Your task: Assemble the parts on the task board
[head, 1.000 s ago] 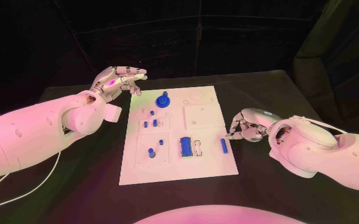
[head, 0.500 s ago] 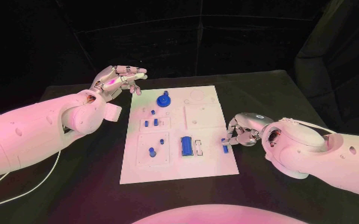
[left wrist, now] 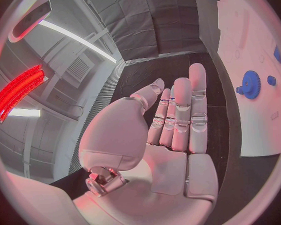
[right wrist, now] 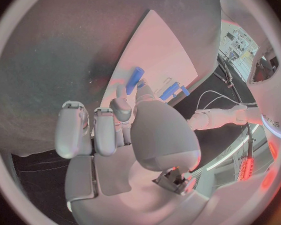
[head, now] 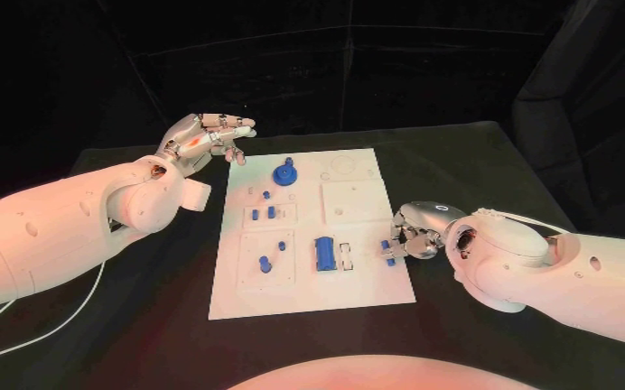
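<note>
Right robot hand down at the right edge of the white rectangular task board, fingers curled in around the small blue plastic peg lying there. From the head view, fingertips at or on the peg; contact itself too small to confirm, so no telling whether gripped or merely touched. In the right wrist view, small blue plastic peg just ahead of the fingertips, apparently apart from them, long axis pointing away from the palm and roughly along the board's length. Lies just inboard of the hand, toward the board's middle, with the larger blue rectangular block and its pale slot beyond it.

Left robot hand raised well apart, off the board's far left corner above the black worktop, fingers loosely extended, holding nothing. Right hand clearly the nearer one; likely next a pinch across the peg's short width, with the risk of rolling it off the board edge.
</note>
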